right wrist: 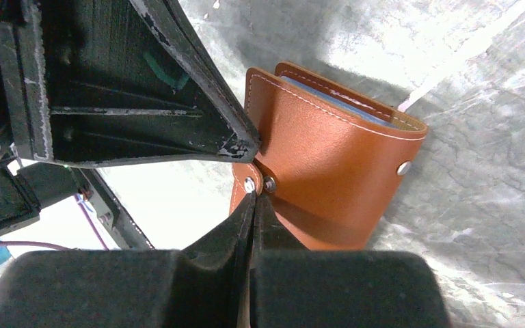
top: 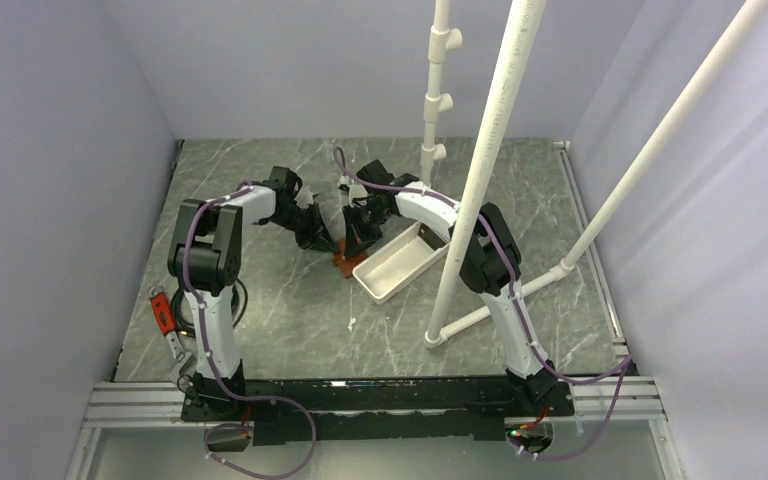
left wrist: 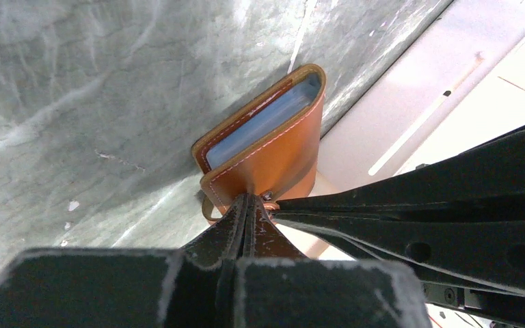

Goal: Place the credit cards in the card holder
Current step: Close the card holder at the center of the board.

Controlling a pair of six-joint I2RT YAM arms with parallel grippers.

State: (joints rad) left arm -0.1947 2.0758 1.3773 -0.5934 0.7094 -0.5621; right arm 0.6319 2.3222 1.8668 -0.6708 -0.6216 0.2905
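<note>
- Pinching shut on the brown strap at the near corner of the card holder (left wrist: 273, 147), the left fingers (left wrist: 232, 229) show no gap between them.
- The right fingers (right wrist: 239, 225) are likewise closed to a thin line on that strap, beside its snap studs, so both arms grip the holder at once.
- The holder is folded and sits low over the grey worktop (top: 290, 320), just beside the white tray (top: 400, 262). Whether it rests on the surface cannot be told.
- A pale blue card (left wrist: 260, 123) shows between the leather flaps, so at least one of the credit cards looks stowed.
- The task seems far along: no loose card shows on the worktop or in the tray. Fastening the strap may be all that is left.
- The pockets and the number of cards inside are hidden, and no tan or dark grey card can be made out. From above, the two arms cover most of the holder.
</note>
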